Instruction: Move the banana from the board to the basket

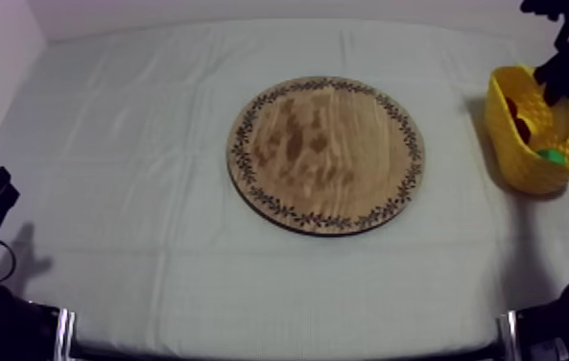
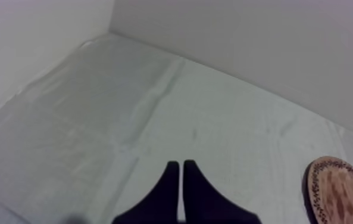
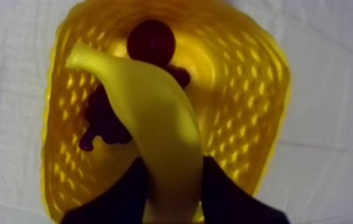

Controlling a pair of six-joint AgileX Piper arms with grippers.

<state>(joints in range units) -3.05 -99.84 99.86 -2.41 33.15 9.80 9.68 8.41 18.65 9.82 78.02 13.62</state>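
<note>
**Right claw** (image 3: 172, 165): opening on the banana (image 3: 149, 107), letting go of its near end. The free end reaches out over the mouth of the yellow basket (image 3: 247, 89). From above, the basket stands at 3 o'clock of the wooden board (image 1: 326, 154), well apart from it, and the board is bare. The banana is off the board and being let go into the basket.

**Basket contents:** a small red fruit (image 3: 150, 40) and a bunch of grapes (image 3: 102, 122), both beneath the banana's free end.

**Left claw** (image 2: 181, 173): fingers together, holding nothing, low over the bench (image 2: 155, 107) at about 9 o'clock of the board.

**Judgement:** the step in hand is the release. I would part the fingers fully and lift straight up.

**Risk:** let go high or off-centre, the banana may bounce off the fruit below or tip the basket.
</note>
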